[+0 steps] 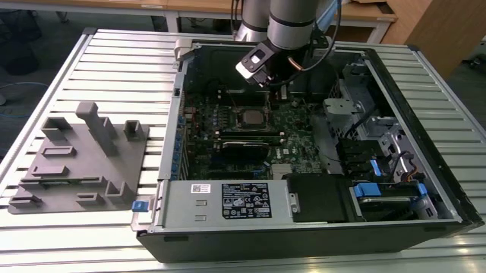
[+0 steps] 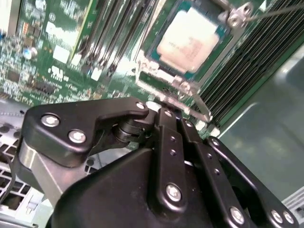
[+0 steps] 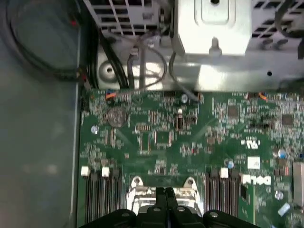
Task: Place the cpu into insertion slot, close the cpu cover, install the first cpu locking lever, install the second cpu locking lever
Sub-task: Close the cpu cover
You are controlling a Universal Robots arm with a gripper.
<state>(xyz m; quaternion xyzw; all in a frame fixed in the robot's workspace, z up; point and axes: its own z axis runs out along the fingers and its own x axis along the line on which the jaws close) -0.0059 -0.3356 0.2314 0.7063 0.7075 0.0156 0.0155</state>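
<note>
The cpu lies with its dull silver top up in the insertion slot on the green board. The cpu cover, a thin silver frame, is still open, raised at the slot's side nearest the fingers. A thin metal locking lever runs off from one corner of the slot, and another rod lies along the side nearest the fingers. My gripper hangs shut just beyond the slot's far edge with nothing between its black fingers. Whether it touches the frame I cannot tell.
The board sits inside an open computer case on a slatted metal table. A grey parts fixture lies at the exterior view's left. Memory sticks, a power supply and drive cages with cables crowd the case.
</note>
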